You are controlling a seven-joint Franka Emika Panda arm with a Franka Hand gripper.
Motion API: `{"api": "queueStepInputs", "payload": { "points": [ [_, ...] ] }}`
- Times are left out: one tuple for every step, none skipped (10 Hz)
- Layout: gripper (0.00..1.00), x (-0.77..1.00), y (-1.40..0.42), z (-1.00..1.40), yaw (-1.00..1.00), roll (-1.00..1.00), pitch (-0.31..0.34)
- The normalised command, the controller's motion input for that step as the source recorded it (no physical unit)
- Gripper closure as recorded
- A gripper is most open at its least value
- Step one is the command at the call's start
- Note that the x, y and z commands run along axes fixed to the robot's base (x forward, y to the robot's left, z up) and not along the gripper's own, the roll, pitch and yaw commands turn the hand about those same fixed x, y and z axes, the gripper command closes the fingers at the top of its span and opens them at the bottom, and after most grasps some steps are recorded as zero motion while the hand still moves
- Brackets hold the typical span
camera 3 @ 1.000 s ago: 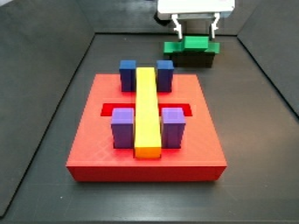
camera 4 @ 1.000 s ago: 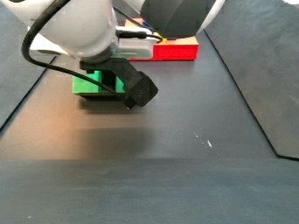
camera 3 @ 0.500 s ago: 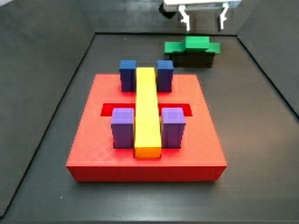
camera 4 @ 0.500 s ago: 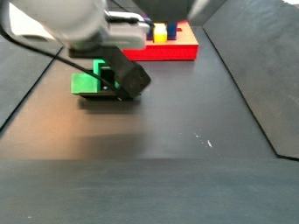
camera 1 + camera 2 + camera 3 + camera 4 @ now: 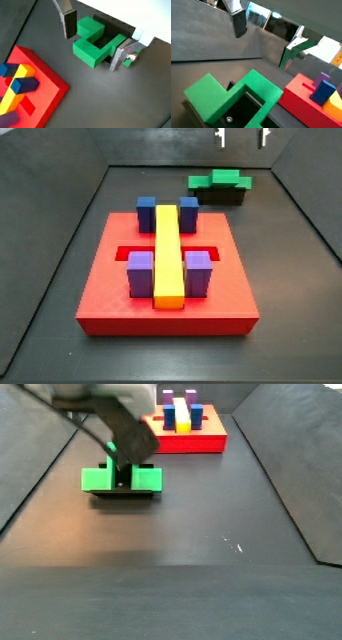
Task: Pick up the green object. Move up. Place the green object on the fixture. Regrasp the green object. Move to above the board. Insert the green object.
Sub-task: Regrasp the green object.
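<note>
**Green piece on fixture, tool released**

- My tool (image 5: 93, 42): two flat silver fingers (image 5: 238, 23) spread apart, empty, raised above the piece.
- Bright green cross-like blocky piece (image 5: 219, 180): seated on the small dark box-like fixture (image 5: 222, 196), at the far end of the dark desk (image 5: 294, 288).
- Large red slotted board (image 5: 112, 298): near centre, carrying blue and purple blocks and a long yellow bar (image 5: 167, 248).

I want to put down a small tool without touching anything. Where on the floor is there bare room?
The widest bare patch is the dark floor in front of the fixture, beside the green object. A narrower strip lies between the board and the fixture. The board top is crowded. The gripper hangs open above the green object.
</note>
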Motion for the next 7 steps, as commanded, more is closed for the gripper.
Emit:
{"api": "queueStepInputs", "payload": {
  "points": [
    [0.0,0.0,-0.04,0.28,0.0,0.93,0.034],
    [0.0,-0.07,0.0,0.19,0.02,1.0,0.117],
    [0.0,-0.11,-0.13,0.09,0.1,1.0,0.223],
    [0.0,-0.05,-0.17,0.0,0.11,1.0,0.277],
    [0.0,-0.01,-0.18,0.0,0.15,1.0,0.309],
    [0.0,0.0,-0.17,0.0,0.17,1.0,0.354],
    [0.0,0.0,-0.16,0.0,0.16,1.0,0.389]
  ]
}}
